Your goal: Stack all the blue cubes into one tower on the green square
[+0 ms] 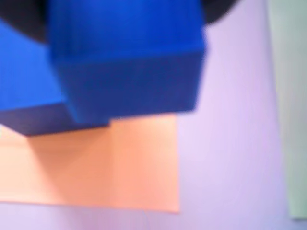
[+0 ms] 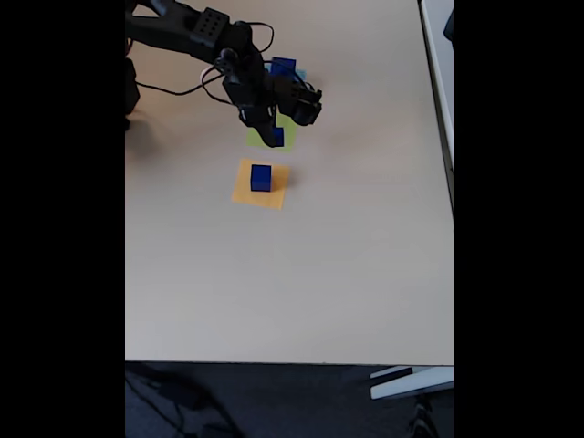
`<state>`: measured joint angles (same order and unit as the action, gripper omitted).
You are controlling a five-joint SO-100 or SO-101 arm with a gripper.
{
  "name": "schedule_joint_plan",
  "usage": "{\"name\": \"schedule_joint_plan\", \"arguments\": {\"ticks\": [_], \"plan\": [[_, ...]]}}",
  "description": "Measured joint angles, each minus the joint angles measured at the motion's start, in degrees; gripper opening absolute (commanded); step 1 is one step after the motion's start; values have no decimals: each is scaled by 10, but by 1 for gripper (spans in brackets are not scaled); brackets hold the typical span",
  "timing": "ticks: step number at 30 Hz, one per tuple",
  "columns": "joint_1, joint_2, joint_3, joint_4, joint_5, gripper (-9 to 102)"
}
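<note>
In the fixed view the gripper (image 2: 274, 128) hangs over the green square (image 2: 285, 139), clamped on a small blue cube (image 2: 276, 137). Another blue cube (image 2: 284, 67) sits at twelve o'clock from it, partly behind the arm (image 2: 196, 35). At six o'clock from the green square lies the orange patch (image 2: 272, 193), well apart from the tabletop (image 2: 347, 274) edges, with a third blue cube (image 2: 261, 177) standing on it. From three through nine o'clock the tabletop is bare but for the orange patch and its cube — wide room out to its near and right edges.

The wrist view is blurred: the held blue cube (image 1: 127, 57) is at top centre, the other cube (image 1: 24, 81) rests on the orange patch (image 1: 120, 163) at nine o'clock, and the green square's edge (image 1: 292, 96) runs down at three o'clock.
</note>
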<state>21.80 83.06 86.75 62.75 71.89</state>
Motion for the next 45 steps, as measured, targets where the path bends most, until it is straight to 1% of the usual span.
{"name": "schedule_joint_plan", "arguments": {"ticks": [7, 12, 19, 23, 37, 45], "plan": [[26, 0, 0, 27, -20, 2], [42, 0, 0, 30, -27, 2], [70, -50, 0, -5, -50, 2], [68, -62, 0, -17, -52, 2], [64, -62, 0, -17, -44, 2], [64, -62, 0, -16, -32, 8]]}}
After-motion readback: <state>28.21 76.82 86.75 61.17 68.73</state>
